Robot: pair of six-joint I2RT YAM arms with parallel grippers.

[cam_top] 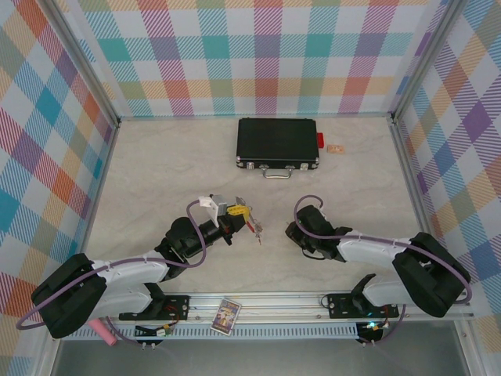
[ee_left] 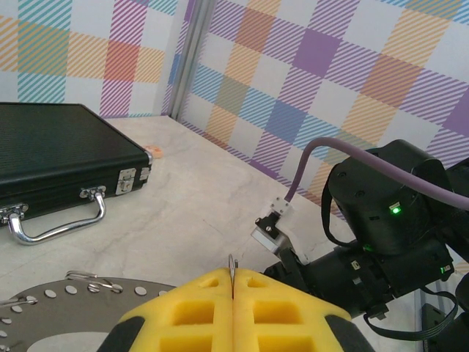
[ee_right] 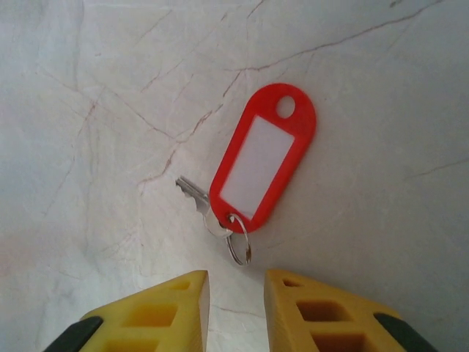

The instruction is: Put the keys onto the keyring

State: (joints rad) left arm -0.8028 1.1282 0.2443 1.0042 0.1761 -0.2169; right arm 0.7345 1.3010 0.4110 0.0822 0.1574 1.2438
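My left gripper (ee_left: 232, 282) is shut, its yellow pads pinching a thin silver wire of the keyring (ee_left: 231, 265) that pokes up between them. From above, that gripper (cam_top: 239, 213) hovers left of centre, and the keyring (cam_top: 253, 225) dangles from it with small red parts. One of the keys (ee_right: 264, 165) lies flat on the table: a red plastic tag with a white label, a silver blade (ee_right: 193, 196) and a small split ring (ee_right: 239, 247). My right gripper (ee_right: 237, 292) is open just short of that ring, nothing between its pads. It points down at the table (cam_top: 296, 233).
A black case (cam_top: 277, 142) with a metal handle lies at the back, with a red block (cam_top: 319, 141) and a small tan object (cam_top: 336, 149) to its right. A card (cam_top: 226, 316) rests on the front rail. Checked walls close three sides.
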